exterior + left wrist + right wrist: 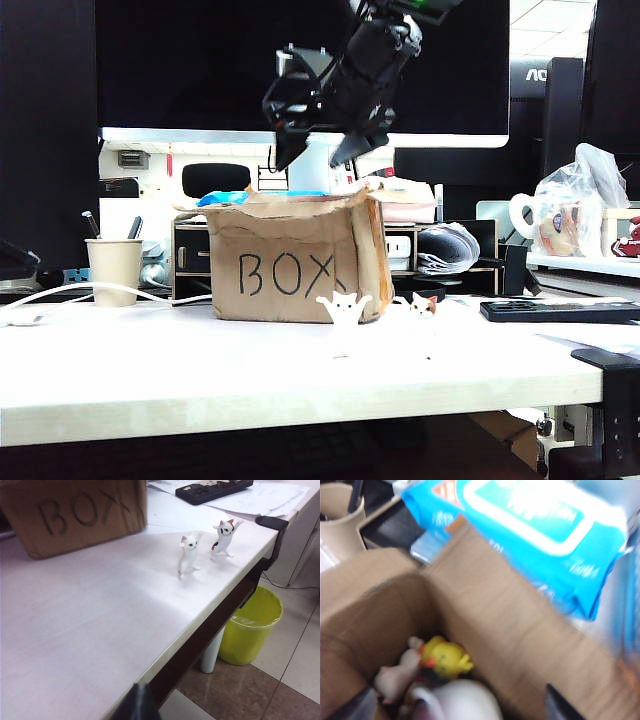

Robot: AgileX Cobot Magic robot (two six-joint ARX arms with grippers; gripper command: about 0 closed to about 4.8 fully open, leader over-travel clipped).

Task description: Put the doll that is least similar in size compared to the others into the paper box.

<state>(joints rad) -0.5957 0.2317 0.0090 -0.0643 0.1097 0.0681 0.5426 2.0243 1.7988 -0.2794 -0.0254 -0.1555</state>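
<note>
We see the right gripper hanging above the paper box, its two dark fingers spread apart with nothing between them; it grips nothing. In the right wrist view the fingertips show only as dark blurred shapes at the frame's edge, and the open mouth of the paper box lies straight below the gap between them.

Down inside the box, beneath the parted jaws, we make out a rounded white form, the doll. Only its pale curved upper part shows, and the picture is smeared, so we cannot tell which way it points or how its long axis lies. Just beside it sit a yellow toy and a pale pinkish figure. Beyond the far wall of the box, past the jaws, lies a blue wipes pack.

In front of the box, well below and apart from the right gripper, stand the small white cat with raised arms and the cat with the orange ear, both upright.

Of the left gripper we see only a dark tip over the near table edge, well apart from the two cats; we cannot tell how its jaws stand.
</note>
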